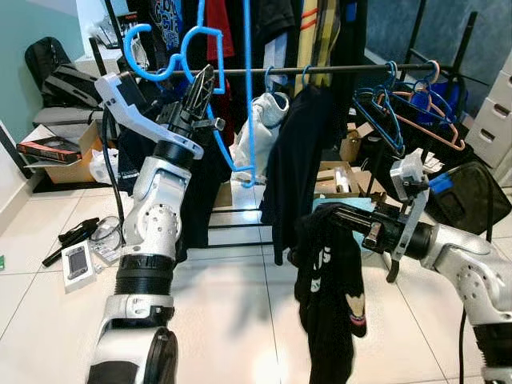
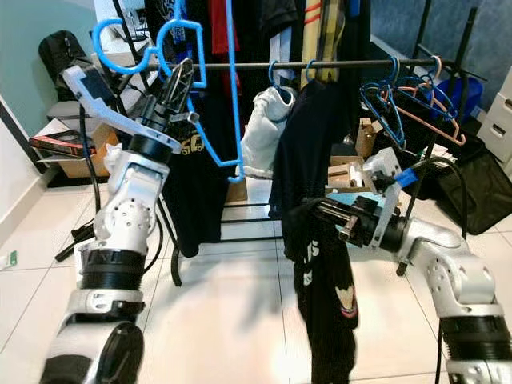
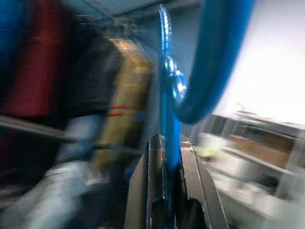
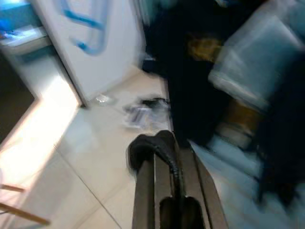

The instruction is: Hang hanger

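In the left eye view, the left gripper (image 1: 202,88) is raised in the upper left of the frame, its jaws closed on the neck of a blue hanger (image 1: 240,104). The hanger's hook sits in the upper left, just above and in front of the clothes rail (image 1: 336,70), not yet clearly over it; its thin frame drops down the centre of the picture. At centre right the right gripper (image 1: 332,214) has its jaws closed on a black garment (image 1: 332,296) that droops toward the tiled floor (image 1: 232,320). More hangers (image 1: 416,108) hang on the rail at upper right.

The right eye view gives the same scene: the hanger hook lies at upper left against the rail, the garment hanging at lower centre.

In the left wrist view, badly blurred, the two black fingers (image 3: 143,186) press on the blue bar running up the middle, with the hook curving at upper right.

In the right wrist view, also blurred, dark cloth is folded over the closed fingers (image 4: 162,181) at lower centre.

The hanger looks like light, stiff, smooth plastic, so it may swivel or slip in a narrow pinch. Holding it at the neck just under the hook, as now, seems the right place, leaving the hook free to drop over the rail.
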